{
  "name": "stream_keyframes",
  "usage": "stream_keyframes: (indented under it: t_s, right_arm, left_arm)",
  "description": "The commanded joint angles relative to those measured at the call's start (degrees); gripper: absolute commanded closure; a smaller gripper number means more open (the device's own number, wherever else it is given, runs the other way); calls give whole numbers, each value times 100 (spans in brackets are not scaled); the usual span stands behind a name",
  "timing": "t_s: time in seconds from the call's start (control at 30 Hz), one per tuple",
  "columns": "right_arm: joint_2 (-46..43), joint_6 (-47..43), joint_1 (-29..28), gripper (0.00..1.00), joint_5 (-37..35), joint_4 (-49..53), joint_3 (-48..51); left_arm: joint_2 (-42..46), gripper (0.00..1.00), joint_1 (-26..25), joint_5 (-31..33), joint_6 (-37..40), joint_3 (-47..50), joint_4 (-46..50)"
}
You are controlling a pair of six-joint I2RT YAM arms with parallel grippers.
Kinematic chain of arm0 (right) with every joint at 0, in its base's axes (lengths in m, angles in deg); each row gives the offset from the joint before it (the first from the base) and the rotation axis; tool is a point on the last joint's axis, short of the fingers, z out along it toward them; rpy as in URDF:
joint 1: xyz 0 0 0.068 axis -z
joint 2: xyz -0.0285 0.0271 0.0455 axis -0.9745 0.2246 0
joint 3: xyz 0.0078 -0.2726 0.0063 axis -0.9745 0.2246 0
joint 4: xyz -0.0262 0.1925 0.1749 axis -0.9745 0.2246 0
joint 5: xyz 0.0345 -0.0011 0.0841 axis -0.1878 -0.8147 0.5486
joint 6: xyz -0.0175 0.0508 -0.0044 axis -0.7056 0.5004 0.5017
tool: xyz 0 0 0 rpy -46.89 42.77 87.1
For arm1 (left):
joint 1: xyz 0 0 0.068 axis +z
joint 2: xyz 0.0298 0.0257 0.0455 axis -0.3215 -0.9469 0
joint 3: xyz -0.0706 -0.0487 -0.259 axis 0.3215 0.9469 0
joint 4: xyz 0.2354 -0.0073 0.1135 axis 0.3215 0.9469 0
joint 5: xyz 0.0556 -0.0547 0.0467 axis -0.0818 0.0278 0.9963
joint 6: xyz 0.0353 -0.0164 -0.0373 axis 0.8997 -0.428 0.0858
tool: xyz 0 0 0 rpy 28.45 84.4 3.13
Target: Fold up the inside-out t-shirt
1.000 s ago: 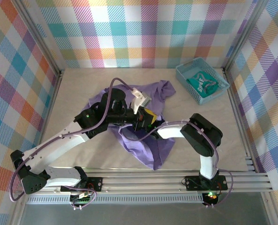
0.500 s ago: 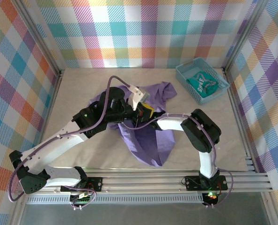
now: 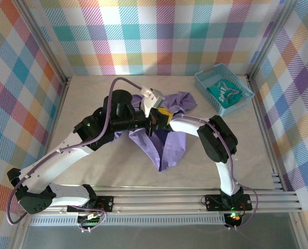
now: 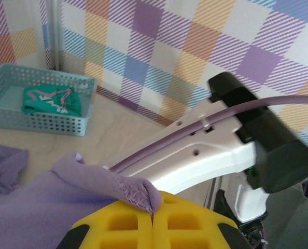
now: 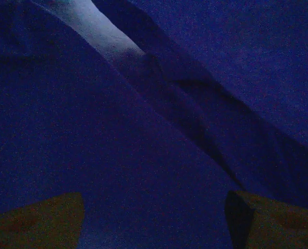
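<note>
Holding green garment (image 3: 224, 92), basket (image 3: 212, 71) (teal); t-shirt (image 3: 169, 142) outside

Teal basket (image 3: 210, 102) seen well right of jaws, toward far right corner, apart from them. Teal-green cloth (image 3: 224, 92) with white markings lodged crumpled inside basket. Pale table (image 3: 86, 89) spread beneath jaws. Plaid walls (image 3: 159, 36) set beyond jaws and to both sides. Metal rails (image 3: 159, 200) laid along near edge, well behind jaws.
</note>
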Motion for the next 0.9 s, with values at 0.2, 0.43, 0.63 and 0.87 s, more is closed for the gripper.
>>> stream_keyframes:
  t_s: [0.2,0.43,0.63,0.87]
  right_arm:
    - [-496,-13,378,27,1493,4,453]
    - [-274,14,522,28,1228,520,82]
    - [280,-51,517,28,505,1066,-559]
    - [706,-69,545,27,434,1529,-1188]
  left_arm:
    - [343,100,-20,708,326,-25,251]
    - [631,100,-7,170,396,321,28]
    - [842,100,-7,-280,361,51,-280]
    - [791,100,-7,-227,409,-326,-334]
